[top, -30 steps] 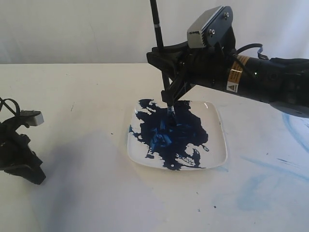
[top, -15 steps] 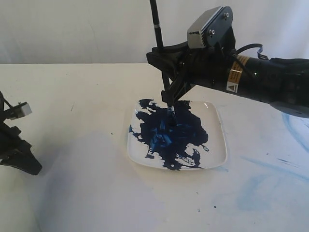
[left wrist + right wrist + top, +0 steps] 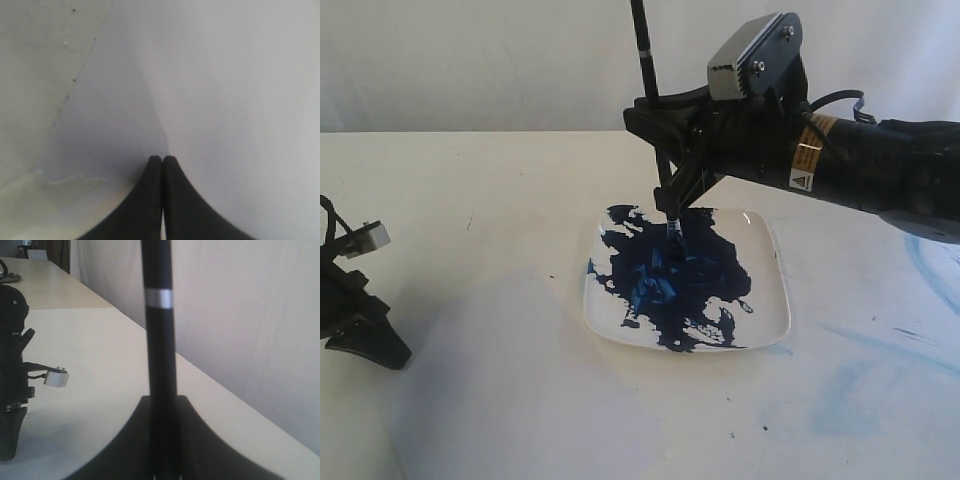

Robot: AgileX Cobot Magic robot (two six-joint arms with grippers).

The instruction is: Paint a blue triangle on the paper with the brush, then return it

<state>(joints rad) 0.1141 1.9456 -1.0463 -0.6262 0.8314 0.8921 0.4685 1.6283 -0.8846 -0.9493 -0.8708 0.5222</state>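
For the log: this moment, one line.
right end effector: holds brush | tip: in paint on plate | left end effector: shut

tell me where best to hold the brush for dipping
Well up the handle, far above the bristles, jaws closing from its sides, as the right gripper holds the brush. It stands upright, tip in paint on the plate, so this grip likely steadies it.

Right end effector point(image 3: 672, 198) gripping, left end effector point(image 3: 162, 161) pressed closed
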